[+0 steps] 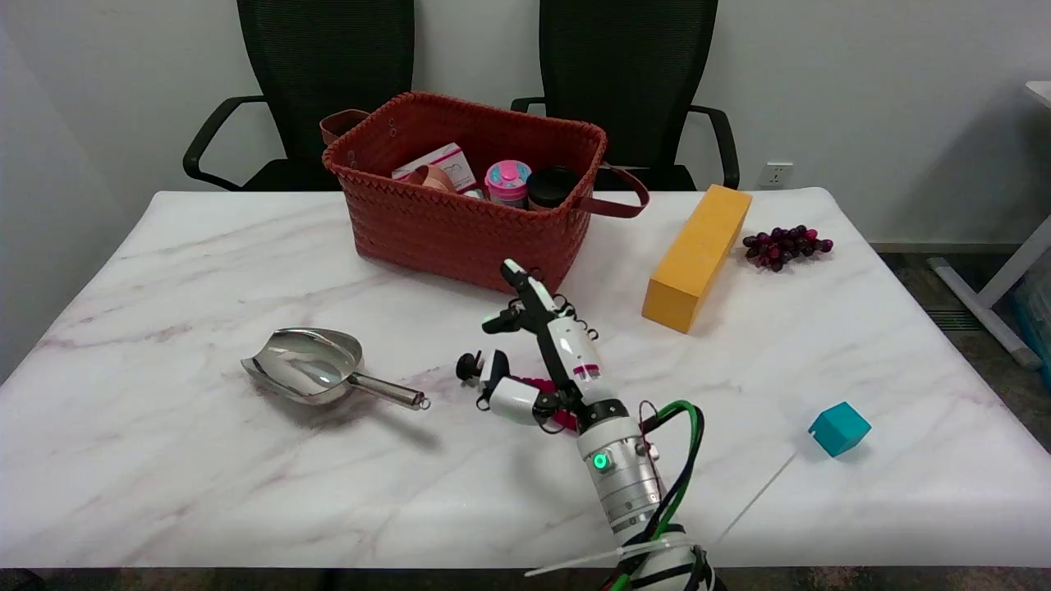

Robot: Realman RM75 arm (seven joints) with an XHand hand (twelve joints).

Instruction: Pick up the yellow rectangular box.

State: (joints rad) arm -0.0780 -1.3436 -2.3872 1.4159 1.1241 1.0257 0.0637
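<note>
The yellow rectangular box (698,256) lies flat on the marble table (164,460), at the right of the middle, its long side running from near to far. My right hand (538,349) hovers over the table's middle, left of and nearer than the box, well apart from it. Its fingers are spread and hold nothing. The arm rises from the lower edge of the picture.
A red woven basket (460,222) with several small items stands behind the hand. A metal scoop (316,369) lies at the left. Dark grapes (784,246) sit right of the box. A teal cube (839,428) rests at the near right.
</note>
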